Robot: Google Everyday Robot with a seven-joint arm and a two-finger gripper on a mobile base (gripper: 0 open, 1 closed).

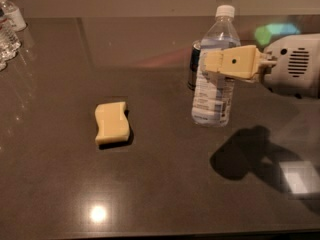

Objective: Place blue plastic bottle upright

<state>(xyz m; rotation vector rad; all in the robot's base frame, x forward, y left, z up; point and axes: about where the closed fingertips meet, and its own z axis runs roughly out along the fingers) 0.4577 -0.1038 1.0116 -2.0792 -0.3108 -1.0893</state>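
Note:
The blue plastic bottle (pixel 213 96) is a clear water bottle with a white cap and a pale label. It stands nearly upright at the right of the dark table (pixel 160 184), its base held clear of the surface. My gripper (pixel 216 67) reaches in from the right and is shut on the bottle's upper middle, its tan fingers (pixel 231 63) across the front. The white arm body is at the right edge.
A dark drink can (pixel 194 64) stands right behind the bottle, mostly hidden. A yellow sponge (pixel 112 122) lies to the left of centre. Several small clear bottles (pixel 9 26) are grouped at the far left edge.

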